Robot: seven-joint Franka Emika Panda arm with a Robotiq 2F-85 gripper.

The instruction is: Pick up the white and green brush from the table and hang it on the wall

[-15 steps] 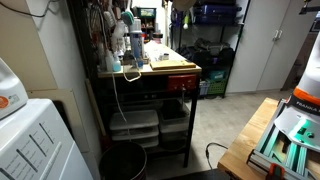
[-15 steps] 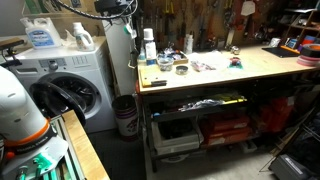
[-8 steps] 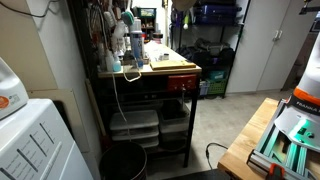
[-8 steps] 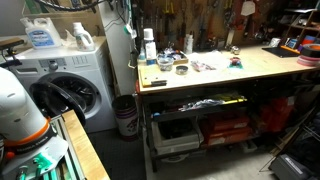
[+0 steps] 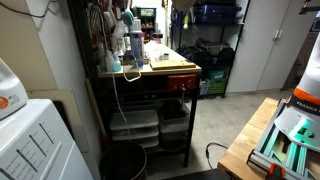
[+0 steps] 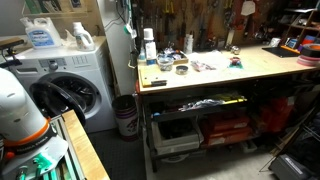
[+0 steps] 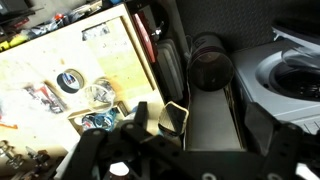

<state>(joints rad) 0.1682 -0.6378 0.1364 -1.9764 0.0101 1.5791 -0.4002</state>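
Note:
In the wrist view my gripper (image 7: 198, 130) looks down past the left end of the wooden workbench (image 7: 60, 60). Its two dark fingers stand wide apart, so it is open. A small grey object with a pale rim (image 7: 173, 118) shows between the fingers, lower down; I cannot tell whether it is the white and green brush. In an exterior view a white and teal thing (image 5: 128, 18) shows high at the wall end of the bench, too small to identify. The gripper is out of both exterior views.
The workbench (image 6: 215, 72) carries bottles (image 6: 149, 45), small tins and clutter. Tools hang on the wall behind it. A dark bin (image 6: 125, 115) and a washing machine (image 6: 70, 85) stand beside the bench.
In an exterior view the dark arm part at the top edge above the bench's end has slid up out of the picture. The things on the bench have not moved.

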